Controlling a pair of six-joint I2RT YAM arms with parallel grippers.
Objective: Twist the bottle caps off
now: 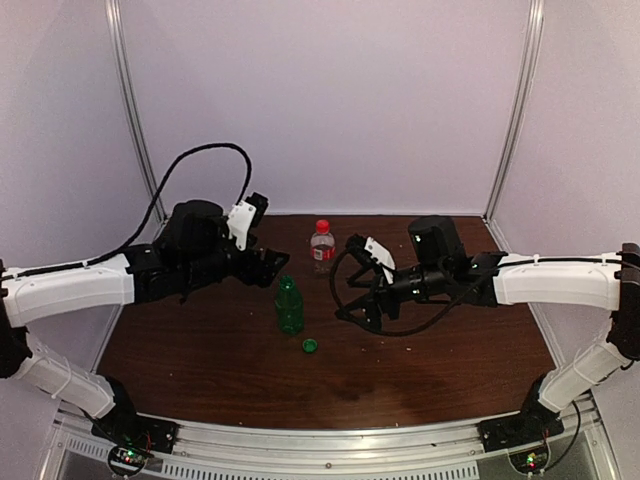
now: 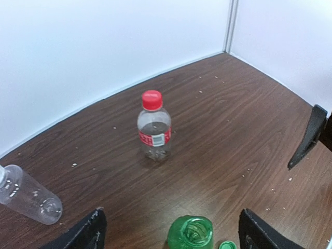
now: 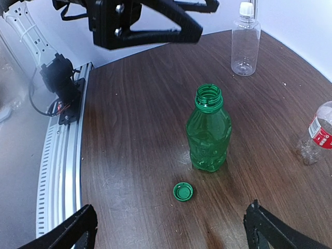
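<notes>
Clearly, the short clear plastic bottle with the red label (image 2: 154, 136) stands upright at mid-frame in the left wrist view, with its round red screw cap (image 2: 152, 99) on. It is dead ahead of the left gripper (image 2: 171, 213), whose fingers are spread wide. The right gripper (image 3: 171, 207), also spread, faces the open green plastic bottle (image 3: 208, 132). Both arms are near, but the left lines up better. I count three bottles and three caps: the small green cap (image 3: 183, 191) lies off on the brown wooden table (image 3: 129, 129), and the white cap (image 3: 246, 9) sits on the taller clear bottle (image 3: 245, 46).

Left fingers (image 2: 78, 236) and right fingers (image 3: 67, 233) hover spread wide.
</notes>
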